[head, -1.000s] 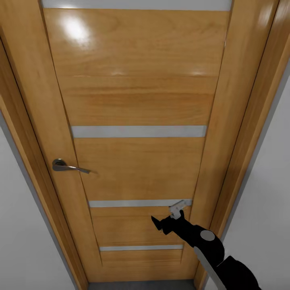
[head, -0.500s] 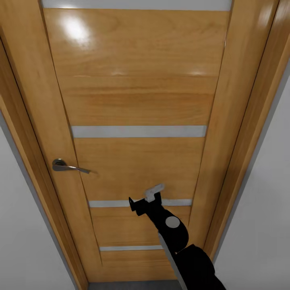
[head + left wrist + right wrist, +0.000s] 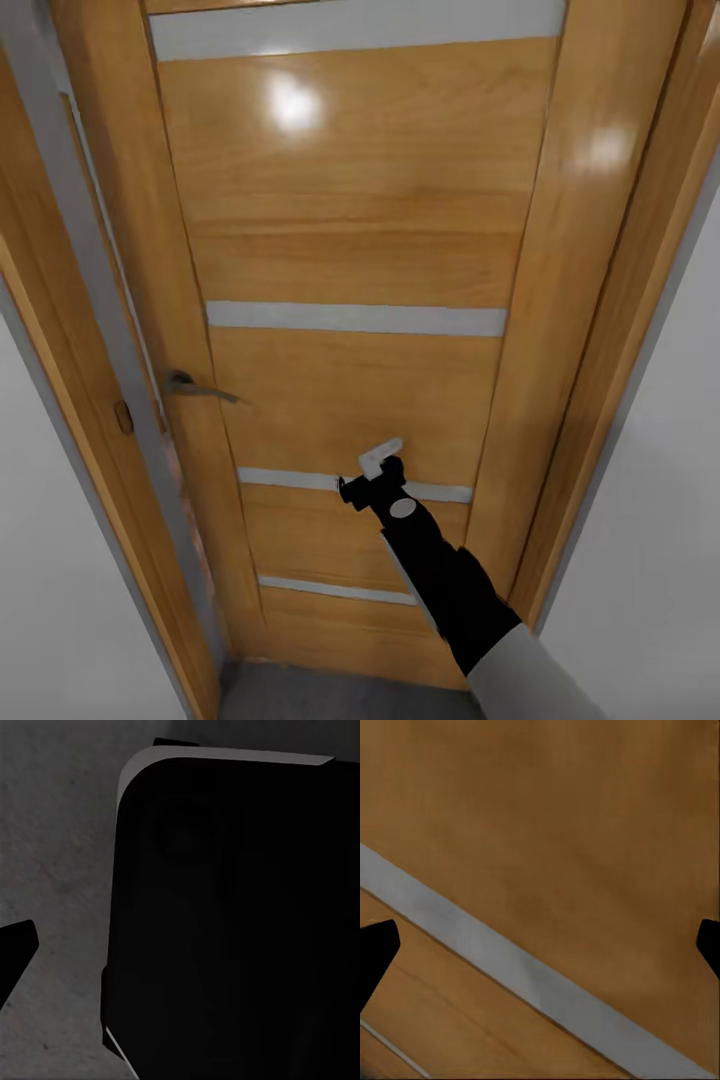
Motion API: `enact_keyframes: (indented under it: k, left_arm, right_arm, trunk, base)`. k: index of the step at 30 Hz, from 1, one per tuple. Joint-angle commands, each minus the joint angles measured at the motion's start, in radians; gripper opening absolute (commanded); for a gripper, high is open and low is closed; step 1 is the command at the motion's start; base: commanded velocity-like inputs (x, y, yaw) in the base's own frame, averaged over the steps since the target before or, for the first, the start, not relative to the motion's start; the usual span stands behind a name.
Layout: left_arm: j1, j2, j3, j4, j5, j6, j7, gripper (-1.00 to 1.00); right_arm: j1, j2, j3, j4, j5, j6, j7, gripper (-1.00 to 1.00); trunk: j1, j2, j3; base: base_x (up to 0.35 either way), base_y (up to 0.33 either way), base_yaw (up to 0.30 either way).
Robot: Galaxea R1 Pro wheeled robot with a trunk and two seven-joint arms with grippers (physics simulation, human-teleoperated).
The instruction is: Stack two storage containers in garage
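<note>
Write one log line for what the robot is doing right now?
place: at wooden door | door: ajar at handle side | right gripper: open, against door | bins: not carried by right gripper

We face a wooden door (image 3: 350, 250) with pale stripes (image 3: 355, 318), slightly ajar. White walls (image 3: 650, 500) flank it. Grey floor (image 3: 330, 695) lies below.

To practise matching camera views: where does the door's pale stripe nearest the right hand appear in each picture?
Head view: pale stripe crosses the wooden door low down, behind the right hand.
Right wrist view: the stripe runs diagonally across the middle.
Left wrist view: faces grey floor and a black robot part.
Shared landmark: orange door wood beside the stripe.
</note>
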Motion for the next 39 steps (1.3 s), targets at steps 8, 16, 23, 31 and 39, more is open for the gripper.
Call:
enact_keyframes:
  k: [8, 16, 23, 31, 39]
  left_arm:
    - [0.0, 0.0, 0.001, 0.0, 0.009, -0.002, 0.001, 1.0]
    - [0.0, 0.0, 0.001, 0.0, 0.009, -0.002, 0.001, 1.0]
    - [0.0, -0.001, 0.001, 0.0, 0.009, -0.002, 0.001, 1.0]
    - [0.0, -0.001, 0.001, 0.0, 0.009, -0.002, 0.001, 1.0]
    - [0.0, -0.002, 0.001, 0.0, 0.009, -0.002, 0.001, 1.0]
  right_arm:
    - [-0.011, 0.0, 0.002, 0.008, 0.028, 0.0, -0.037, 1.0]
    - [-0.014, 0.0, 0.147, -0.113, 0.026, 0.063, -0.121, 1.0]
    - [-0.138, 0.0, 0.175, -0.088, 0.012, 0.082, -0.13, 1.0]
    - [-0.355, 0.0, 0.176, 0.16, -0.124, 0.069, -0.145, 1.0]
    - [-0.458, 0.0, 0.176, 0.365, -0.172, 0.017, -0.176, 1.0]
  trunk:
    - [0.0, 0.0, -0.001]
    - [0.0, 0.0, -0.001]
    - [0.0, 0.0, -0.001]
    - [0.0, 0.0, -0.001]
    - [0.0, 0.0, -0.001]
  base:
    - [0.0, 0.0, 0.0]
    - [0.0, 0.0, 0.0]
    - [0.0, 0.0, 0.0]
    - [0.0, 0.0, 0.0]
    - [0.0, 0.0, 0.0]
